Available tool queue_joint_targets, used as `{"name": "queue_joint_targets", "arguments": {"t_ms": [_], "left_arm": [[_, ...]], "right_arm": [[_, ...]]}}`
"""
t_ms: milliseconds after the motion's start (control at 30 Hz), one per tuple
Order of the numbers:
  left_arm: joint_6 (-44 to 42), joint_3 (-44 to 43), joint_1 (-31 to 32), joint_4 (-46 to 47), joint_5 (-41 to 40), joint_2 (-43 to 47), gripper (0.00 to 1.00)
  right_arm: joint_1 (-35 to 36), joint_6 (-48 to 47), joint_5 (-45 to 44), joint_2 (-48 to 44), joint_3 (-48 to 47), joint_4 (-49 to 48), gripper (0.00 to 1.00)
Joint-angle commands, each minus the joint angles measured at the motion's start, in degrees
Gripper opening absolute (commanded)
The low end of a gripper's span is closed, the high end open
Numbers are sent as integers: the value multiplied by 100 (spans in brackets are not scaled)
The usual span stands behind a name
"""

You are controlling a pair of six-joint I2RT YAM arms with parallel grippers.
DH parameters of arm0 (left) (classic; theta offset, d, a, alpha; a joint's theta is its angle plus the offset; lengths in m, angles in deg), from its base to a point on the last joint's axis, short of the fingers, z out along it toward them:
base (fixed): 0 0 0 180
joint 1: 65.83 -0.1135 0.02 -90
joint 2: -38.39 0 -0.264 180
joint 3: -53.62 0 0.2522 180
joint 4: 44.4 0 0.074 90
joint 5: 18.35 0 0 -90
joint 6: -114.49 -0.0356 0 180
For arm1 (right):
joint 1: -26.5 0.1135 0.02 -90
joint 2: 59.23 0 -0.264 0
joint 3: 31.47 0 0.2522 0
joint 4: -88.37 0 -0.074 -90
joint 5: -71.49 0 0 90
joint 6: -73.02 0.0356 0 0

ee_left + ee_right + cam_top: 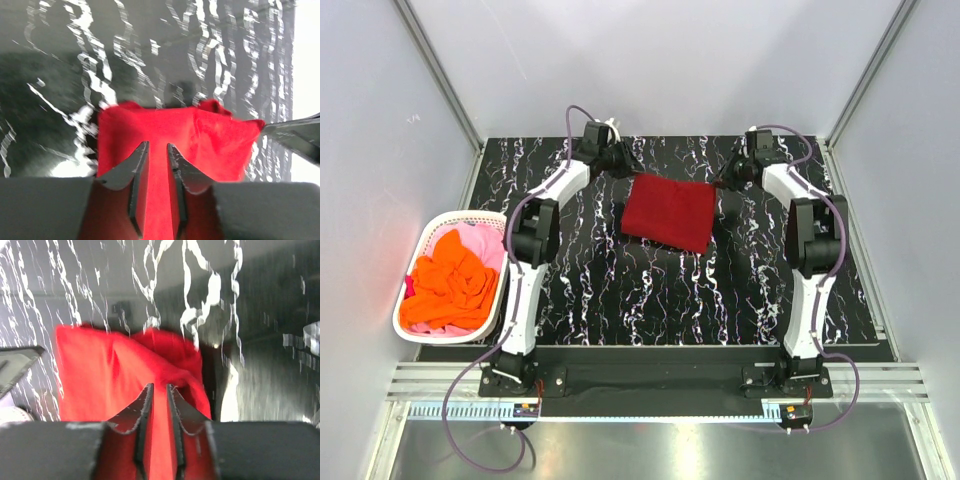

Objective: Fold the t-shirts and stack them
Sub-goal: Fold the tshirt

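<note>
A dark red t-shirt (668, 211) lies folded into a rough square at the back middle of the table. My left gripper (623, 162) is at its far left corner and my right gripper (728, 179) is at its far right corner. In the left wrist view the jaws (157, 146) stand a narrow gap apart with the red cloth (200, 135) between and under them. The right wrist view shows the same, with the cloth (105, 370) bunched at the tips of my right gripper (159, 387). Orange (455, 280) and pink (485, 243) t-shirts lie in a heap at the left.
A white plastic basket (435, 225) holds the orange and pink shirts at the table's left edge. The table is black with white marbling (650, 300). Grey walls close in the back and both sides.
</note>
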Motion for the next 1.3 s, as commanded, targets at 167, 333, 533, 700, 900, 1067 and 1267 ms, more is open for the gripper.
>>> {"name": "queue_joint_targets", "arguments": {"t_ms": [167, 333, 533, 700, 900, 1067, 1267], "left_arm": [[-195, -62, -625, 90, 359, 322, 27], [-424, 810, -441, 81, 657, 1140, 25], [-519, 2164, -2, 125, 624, 2159, 20], [-486, 3061, 517, 204, 245, 2740, 22], [-538, 3615, 676, 530, -9, 2417, 23], [-679, 3519, 658, 477, -729, 1881, 21], [-837, 3150, 658, 56, -1213, 1642, 21]], "right_arm": [[-237, -213, 447, -34, -466, -161, 49], [-229, -196, 904, -641, 457, -143, 45], [-123, -362, 1203, -1090, 1196, -152, 30], [-115, -169, 1387, -714, 925, -161, 22], [-132, 51, 1625, 217, 144, -301, 22], [-211, 95, 1626, 860, -323, -328, 23], [-343, 42, 1371, 1187, -455, -214, 23]]}}
